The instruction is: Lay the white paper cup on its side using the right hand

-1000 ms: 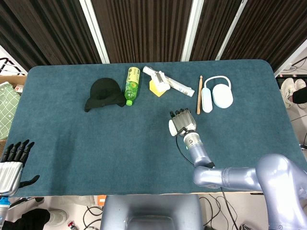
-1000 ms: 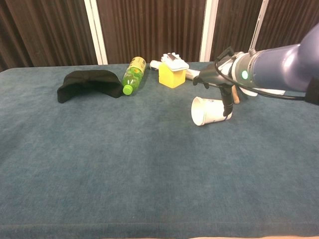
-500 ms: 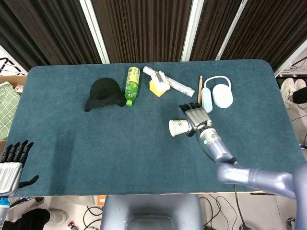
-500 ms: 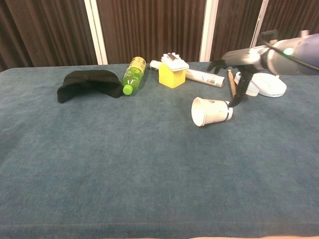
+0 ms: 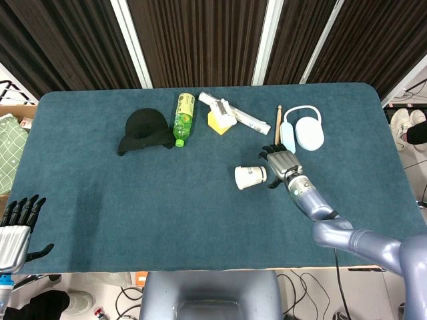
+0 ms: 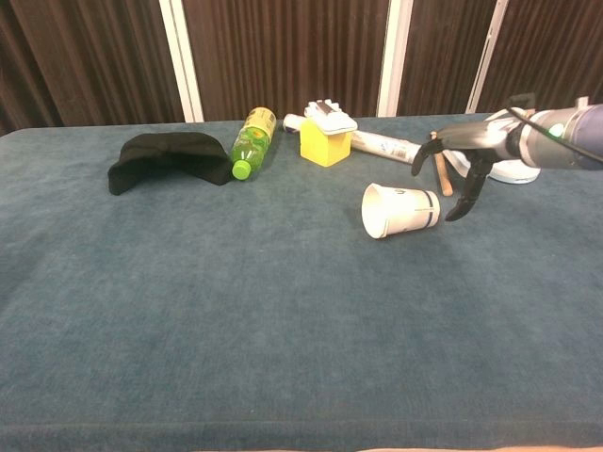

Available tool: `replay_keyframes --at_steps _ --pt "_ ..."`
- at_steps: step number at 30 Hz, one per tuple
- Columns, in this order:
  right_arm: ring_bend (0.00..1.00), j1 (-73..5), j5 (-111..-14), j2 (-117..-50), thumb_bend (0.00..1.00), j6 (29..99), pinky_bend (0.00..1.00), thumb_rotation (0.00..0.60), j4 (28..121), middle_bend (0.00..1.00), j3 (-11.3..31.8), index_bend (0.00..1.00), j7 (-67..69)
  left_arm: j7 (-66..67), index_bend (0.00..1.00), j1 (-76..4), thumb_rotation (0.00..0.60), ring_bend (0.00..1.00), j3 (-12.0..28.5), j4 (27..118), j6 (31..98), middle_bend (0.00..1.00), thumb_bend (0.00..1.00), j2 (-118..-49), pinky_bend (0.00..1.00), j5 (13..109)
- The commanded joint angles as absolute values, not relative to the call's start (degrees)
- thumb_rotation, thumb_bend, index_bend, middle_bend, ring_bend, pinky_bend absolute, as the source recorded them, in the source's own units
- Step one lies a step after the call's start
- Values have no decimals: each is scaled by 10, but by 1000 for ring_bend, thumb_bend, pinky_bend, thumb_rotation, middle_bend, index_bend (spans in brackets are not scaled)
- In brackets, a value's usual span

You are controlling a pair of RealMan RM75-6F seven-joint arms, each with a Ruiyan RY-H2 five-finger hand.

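Paper cup (image 6: pixel 399 209) lies sideways on counter (image 6: pixel 236 311), light, crushable, likely rolls; grip mid-wall gently. Right robot hand (image 6: pixel 462 165) spread, empty, just right of cup.

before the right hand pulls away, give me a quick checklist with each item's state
1. Cup on its side, mouth toward the robot's left: ok.
2. Right hand free of the cup: ok in the chest view, a gap shows; fingers are spread and hold nothing.
3. Cup at rest, not rolling: ok.
4. Retreat path: drumstick and white case lie just beyond the hand: ok for a pull back.
5. Left hand off at the table's near corner: ok.
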State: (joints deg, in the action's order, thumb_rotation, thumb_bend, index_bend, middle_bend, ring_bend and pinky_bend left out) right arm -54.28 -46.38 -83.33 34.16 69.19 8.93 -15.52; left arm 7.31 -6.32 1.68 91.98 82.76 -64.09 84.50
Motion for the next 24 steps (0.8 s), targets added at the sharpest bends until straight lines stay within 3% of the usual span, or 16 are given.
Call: replay_keyframes --at_steps 1,8,11,24 --pt "14 -545 -472 -844 8 338 52 600 682 93 90 277 -148 72 2 -63 599 0 17 920 827 0 41 -640 0 845" --pt "13 -557 -471 -869 70 331 51 600 656 94 85 266 -151 69 2 -64 599 0 16 920 826 0 42 -639 0 846" --pt "13 -561 -467 -877 110 329 52 600 649 96 84 319 -153 67 2 -64 599 0 16 920 826 0 42 -639 0 846" --pt "14 -568 -447 -884 191 330 53 600 636 103 75 353 -172 61 1 -64 599 0 15 916 825 0 42 -639 0 848"
